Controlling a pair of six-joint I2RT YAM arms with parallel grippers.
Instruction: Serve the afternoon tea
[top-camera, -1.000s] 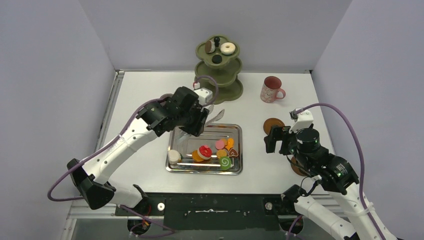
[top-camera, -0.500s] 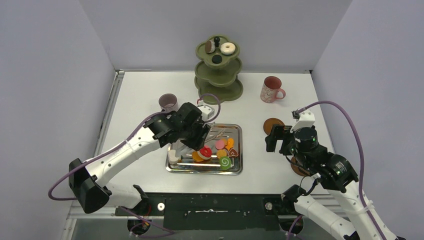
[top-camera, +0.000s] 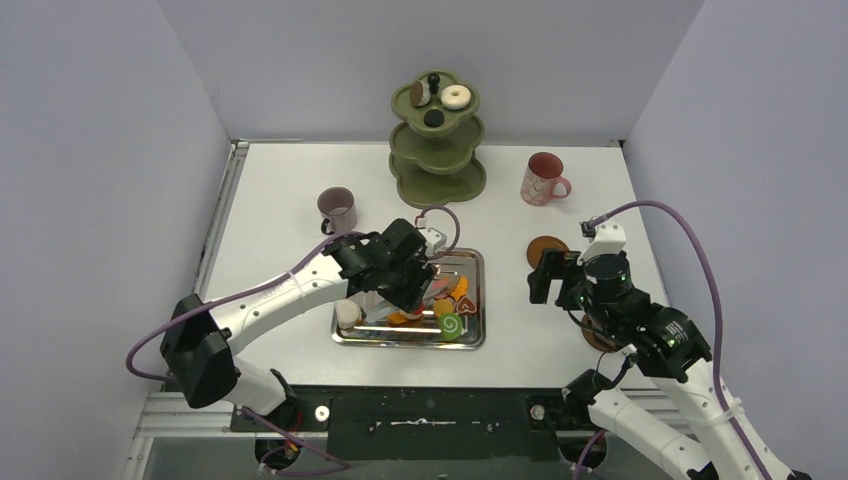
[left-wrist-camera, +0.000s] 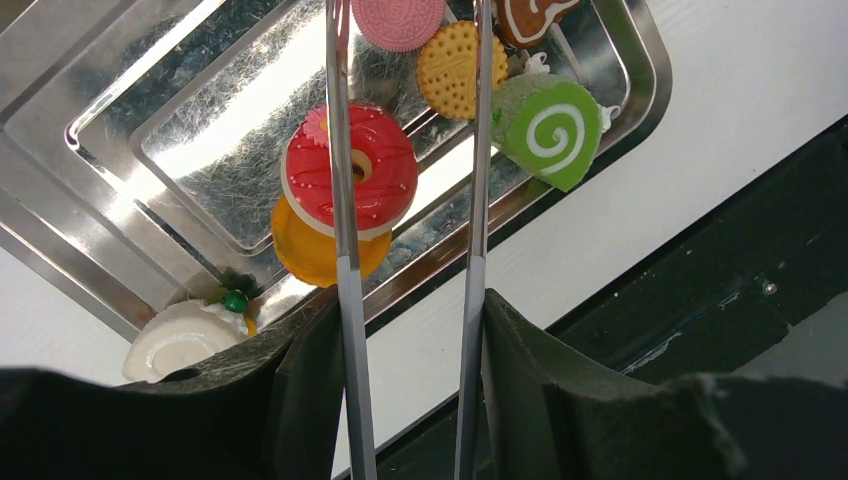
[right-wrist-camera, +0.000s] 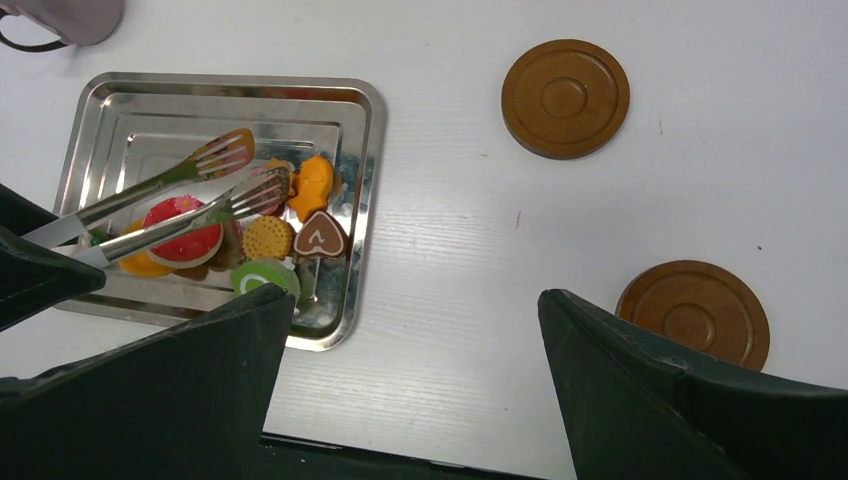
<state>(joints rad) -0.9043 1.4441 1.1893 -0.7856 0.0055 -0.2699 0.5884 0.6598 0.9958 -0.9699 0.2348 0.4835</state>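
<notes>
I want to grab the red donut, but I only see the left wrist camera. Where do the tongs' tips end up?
Observer: The right wrist view shows the tongs spread open, with their forked tips past the red donut, over the tray.
Operator: Where do I carry it?
Observer: To the green three-tier stand at the back, behind the tray. A white donut sits on its top tier.
Operator: Is the other claw in my way?
Observer: Probably not. The right claw hangs open beside the tray, near two brown coasters.
</notes>
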